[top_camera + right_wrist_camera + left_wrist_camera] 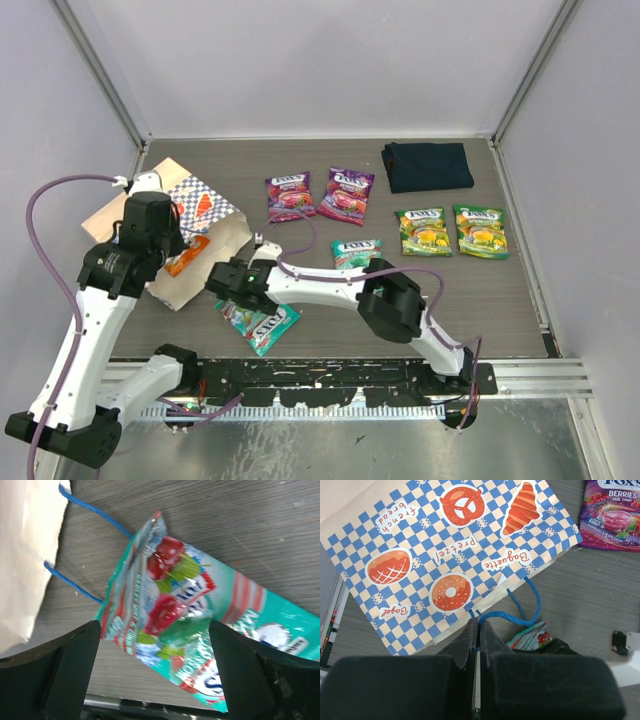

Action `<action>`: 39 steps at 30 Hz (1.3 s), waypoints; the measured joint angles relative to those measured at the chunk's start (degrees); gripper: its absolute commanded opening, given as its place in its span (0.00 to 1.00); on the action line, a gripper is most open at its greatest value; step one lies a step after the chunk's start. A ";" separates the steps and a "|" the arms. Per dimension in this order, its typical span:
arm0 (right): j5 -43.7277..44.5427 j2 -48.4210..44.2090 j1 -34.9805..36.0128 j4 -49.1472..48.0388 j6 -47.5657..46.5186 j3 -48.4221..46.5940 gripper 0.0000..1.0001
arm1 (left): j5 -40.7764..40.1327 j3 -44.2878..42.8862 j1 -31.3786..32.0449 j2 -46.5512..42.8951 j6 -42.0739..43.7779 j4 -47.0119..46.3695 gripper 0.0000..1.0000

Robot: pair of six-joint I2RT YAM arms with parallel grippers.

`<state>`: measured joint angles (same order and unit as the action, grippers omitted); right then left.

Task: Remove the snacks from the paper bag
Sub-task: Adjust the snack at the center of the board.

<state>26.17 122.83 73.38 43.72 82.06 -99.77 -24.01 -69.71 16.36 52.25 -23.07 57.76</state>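
Note:
The paper bag [195, 215] lies on its side at the left, mouth toward the middle; its checkered face fills the left wrist view [445, 555]. My left gripper [172, 243] [479, 622] is shut on the bag's blue cord handle [520, 617]. An orange-red snack [187, 256] shows at the bag's mouth. My right gripper [228, 285] [155, 630] is open just above a teal snack [259, 322] [190, 615] lying on the table by the mouth. That snack also shows in the left wrist view [530, 636]. Two purple snacks [289, 195], another teal [356, 252] and two green [423, 230] lie on the table.
A dark navy folded cloth [427, 165] lies at the back. The second purple snack [346, 193] and second green snack [480, 230] lie beside their pairs. The bag's other handle cord [90, 510] trails on the table near my right gripper. Walls enclose the table on three sides.

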 measured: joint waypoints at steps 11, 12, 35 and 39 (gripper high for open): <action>0.07 5.75 -0.11 5.29 4.24 -6.45 0.95 | 0.11 1.29 0.00 -0.22 0.74 -0.07 0.00; 0.17 4.92 -0.11 5.09 3.67 -5.14 0.94 | 0.02 1.33 0.00 -0.22 1.05 -0.07 0.00; -24.20 -3.98 -1.79 -9.66 -75.25 11.45 1.00 | 0.00 2.14 0.00 -1.73 1.49 -0.52 0.00; -27.98 -4.61 -1.95 -8.35 -85.18 11.72 1.00 | 0.22 2.14 0.00 -1.75 1.55 -0.50 0.00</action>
<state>-1.80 118.21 71.44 35.38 -3.11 -88.05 -23.79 -67.57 16.36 50.50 -21.52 57.25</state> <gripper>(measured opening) 0.998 0.009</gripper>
